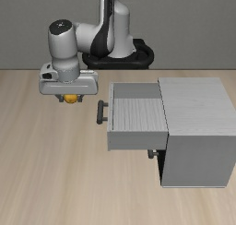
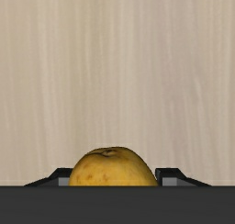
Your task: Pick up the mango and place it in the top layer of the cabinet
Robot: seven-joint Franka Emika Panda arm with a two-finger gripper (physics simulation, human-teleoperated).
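Mango (image 2: 113, 168) sits squarely between the fingers (image 2: 61, 175), which press against its two flanks, so they are clamped on the fruit at its widest part. The stem dimple faces sideways toward the exterior camera. From the wrist view I cannot tell whether it has left the counter (image 1: 46, 164) or only rests on it.

In the exterior view the mango (image 1: 71, 98) peeks out just beneath the hand, on the exterior view's left of the cabinet (image 1: 198, 118) and near the handle (image 1: 103, 112) of the top drawer (image 1: 138, 104), which stands pulled out and open from above.

The fruit looks rounded, smooth-skinned and firm, of moderate weight. I judge that its curved sides could let it slide or roll within the hold if it is squeezed off-centre. A hold across the middle, as it is taken now, seems safest. A hard squeeze might bruise it.
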